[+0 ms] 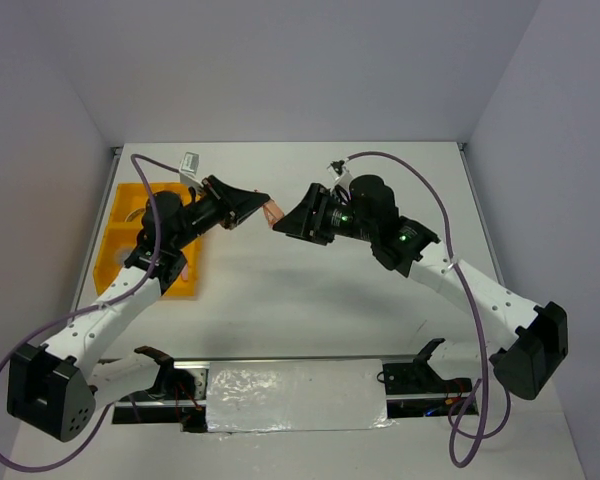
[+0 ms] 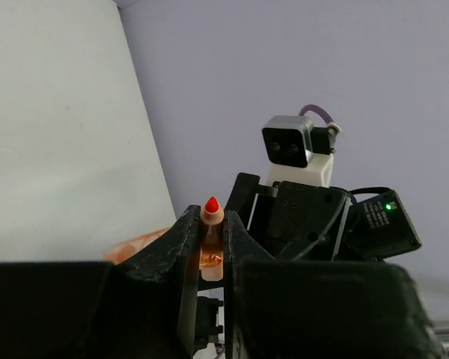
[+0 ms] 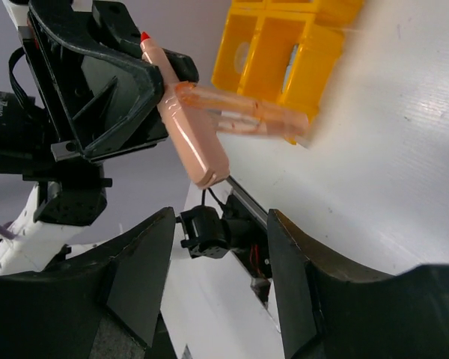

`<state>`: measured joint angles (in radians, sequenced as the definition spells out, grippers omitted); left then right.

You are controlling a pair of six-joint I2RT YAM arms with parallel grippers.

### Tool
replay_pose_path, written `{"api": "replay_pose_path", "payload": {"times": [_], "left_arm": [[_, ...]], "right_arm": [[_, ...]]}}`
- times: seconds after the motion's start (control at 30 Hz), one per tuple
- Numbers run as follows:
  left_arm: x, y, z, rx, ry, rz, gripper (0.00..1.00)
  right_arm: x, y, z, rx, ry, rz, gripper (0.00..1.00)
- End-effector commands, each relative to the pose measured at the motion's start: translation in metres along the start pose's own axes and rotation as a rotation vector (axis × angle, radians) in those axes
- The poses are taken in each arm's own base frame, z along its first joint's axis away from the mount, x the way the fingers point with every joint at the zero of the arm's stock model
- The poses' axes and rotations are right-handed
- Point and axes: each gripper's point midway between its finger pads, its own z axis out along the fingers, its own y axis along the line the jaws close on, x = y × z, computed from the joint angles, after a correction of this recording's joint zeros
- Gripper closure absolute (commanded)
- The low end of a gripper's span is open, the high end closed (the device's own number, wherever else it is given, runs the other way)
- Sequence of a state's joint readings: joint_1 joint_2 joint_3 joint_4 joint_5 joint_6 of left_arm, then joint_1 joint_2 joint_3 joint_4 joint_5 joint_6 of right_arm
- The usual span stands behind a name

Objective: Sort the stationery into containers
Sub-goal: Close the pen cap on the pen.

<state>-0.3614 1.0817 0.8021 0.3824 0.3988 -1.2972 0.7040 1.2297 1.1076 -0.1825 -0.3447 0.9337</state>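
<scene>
Peach plastic pen-shaped piece (image 3: 187,127): light, stiff.
Left gripper (image 2: 212,232) is clamping it; right gripper (image 3: 218,217), parted, is facing its graspable end.

Soft, even light from overhead in the top view, nothing harsh. Just faint grey shadows on the flat white table (image 1: 310,300). Patchy glare off the crinkly silver foil sheet (image 1: 295,395) at the near edge, though. Smeary near side on the bright yellow-orange plastic tray (image 1: 108,255) too. Left wrist view way darker down low: black left gripper (image 2: 212,224) fingers nearly silhouetted and soft, peach plastic pen with a red tip (image 2: 212,213) glowing a bit between them. Right wrist view kinda rough: motion-blurred translucent orange strip (image 3: 243,112) across the middle, fuzzy tray up top, blown-out table, mushy dark right gripper (image 3: 218,217) fingers down front.
</scene>
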Motion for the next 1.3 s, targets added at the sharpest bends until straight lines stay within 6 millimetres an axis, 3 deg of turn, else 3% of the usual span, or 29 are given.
{"api": "replay_pose_path", "payload": {"times": [0.0,0.33,0.4,0.47,0.5,0.6,0.73,0.77,0.83,0.87,0.93,0.97,1.03,1.07,1.27], "left_arm": [[0.002,-0.029,-0.001,0.131,0.006,-0.006,1.0],[0.017,-0.036,0.005,0.196,0.046,-0.065,1.0],[0.019,-0.034,0.005,0.19,0.05,-0.071,1.0],[0.019,-0.032,0.005,0.183,0.052,-0.073,1.0],[0.019,-0.03,0.005,0.178,0.047,-0.074,1.0],[0.018,-0.027,0.005,0.17,0.038,-0.08,1.0],[0.019,-0.026,0.008,0.168,0.048,-0.085,1.0],[0.02,-0.024,0.01,0.16,0.052,-0.084,1.0],[0.018,-0.019,0.012,0.129,0.044,-0.075,0.81],[0.018,-0.016,0.013,0.1,0.047,-0.075,0.45],[0.016,-0.01,0.014,0.061,0.039,-0.054,0.06],[0.014,-0.013,0.016,0.055,0.037,-0.044,0.01],[0.013,-0.009,0.017,0.025,0.039,-0.038,0.01],[0.013,-0.011,0.018,0.025,0.041,-0.04,0.01],[0.024,-0.013,0.026,0.022,0.09,-0.182,0.01]], "right_arm": [[-0.008,0.02,0.003,-0.104,-0.029,0.005,0.4],[-0.034,0.044,0.006,-0.207,-0.109,-0.056,0.43],[-0.04,0.044,0.003,-0.207,-0.133,-0.061,0.57],[-0.043,0.045,0.0,-0.21,-0.145,-0.063,0.62],[-0.045,0.044,-0.001,-0.203,-0.151,-0.064,0.7],[-0.046,0.046,-0.004,-0.21,-0.156,-0.069,0.71],[-0.047,0.045,-0.008,-0.218,-0.172,-0.07,0.99],[-0.048,0.048,-0.009,-0.222,-0.174,-0.079,1.0],[-0.049,0.055,-0.012,-0.24,-0.164,-0.107,1.0],[-0.047,0.054,-0.011,-0.228,-0.152,-0.108,1.0],[-0.052,0.059,-0.013,-0.211,-0.147,-0.128,1.0],[-0.046,0.043,-0.008,-0.136,-0.107,-0.103,1.0],[-0.054,0.036,-0.01,-0.065,-0.123,-0.107,1.0],[-0.049,0.024,-0.01,-0.005,-0.094,-0.086,1.0],[-0.048,0.017,-0.01,0.034,-0.076,-0.088,1.0]]}}
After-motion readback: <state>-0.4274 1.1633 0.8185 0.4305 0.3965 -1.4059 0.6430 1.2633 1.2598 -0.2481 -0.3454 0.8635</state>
